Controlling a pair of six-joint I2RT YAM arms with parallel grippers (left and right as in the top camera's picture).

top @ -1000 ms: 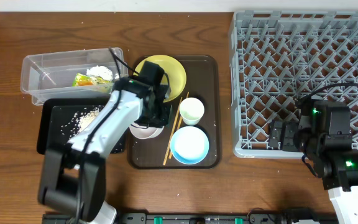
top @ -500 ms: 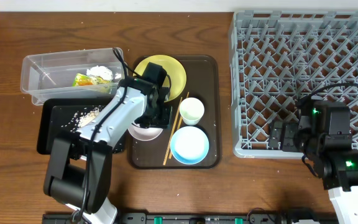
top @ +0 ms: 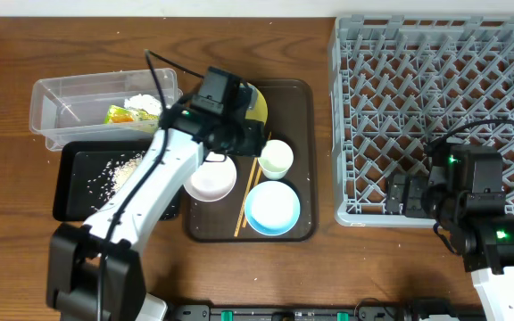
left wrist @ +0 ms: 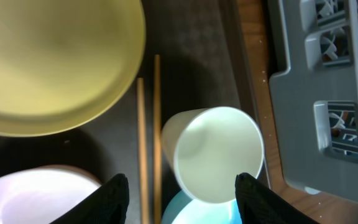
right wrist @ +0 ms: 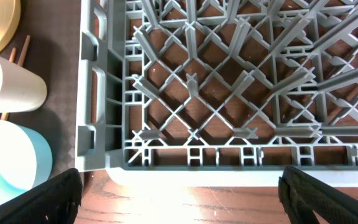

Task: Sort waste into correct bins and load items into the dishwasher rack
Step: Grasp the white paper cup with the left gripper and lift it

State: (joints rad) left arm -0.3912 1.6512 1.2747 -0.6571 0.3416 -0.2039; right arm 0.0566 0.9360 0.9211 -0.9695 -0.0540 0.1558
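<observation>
1. Overhead: the left gripper (top: 244, 135) has moved off the white bowl (top: 211, 181) to the cup (top: 276, 159), mid-frame on the brown tray (top: 303, 98); cup goes next, I think
2. Left wrist: its fingers (left wrist: 114, 199) are partly open and empty, with the cup between them
3. Right wrist: the right gripper (right wrist: 182, 193) is wide open and empty, by the rack (right wrist: 229, 93)

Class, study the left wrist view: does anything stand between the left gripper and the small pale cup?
Nothing visible does. The open left gripper hangs over the cup, its mouth uncovered; the chopsticks lie beside it, not across.
</observation>
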